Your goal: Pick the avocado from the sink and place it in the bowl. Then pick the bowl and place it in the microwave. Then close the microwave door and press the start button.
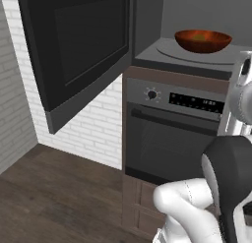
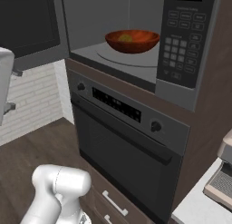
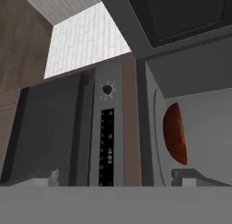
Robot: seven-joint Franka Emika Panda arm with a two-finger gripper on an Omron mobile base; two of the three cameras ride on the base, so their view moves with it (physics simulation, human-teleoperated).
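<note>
The reddish-brown bowl (image 1: 203,40) (image 2: 132,40) sits on the round turntable inside the microwave (image 2: 108,19), with the yellowish avocado (image 2: 125,37) lying in it. The microwave door (image 1: 74,45) (image 2: 27,23) stands swung wide open to the left. In the rolled hand view the bowl (image 3: 175,133) appears edge-on at the right, with the door (image 3: 181,14) above it. My gripper (image 3: 115,180) is open, its tips far apart with nothing between them, and it hangs back from the microwave in front of the oven. The sink is out of view.
Below the microwave is an oven (image 1: 167,134) (image 2: 127,146) with a knob (image 3: 107,89) and display strip. The microwave keypad (image 2: 181,41) is on the right. A white brick wall (image 1: 98,119) and wood floor lie left. A counter appliance (image 2: 222,177) stands far right.
</note>
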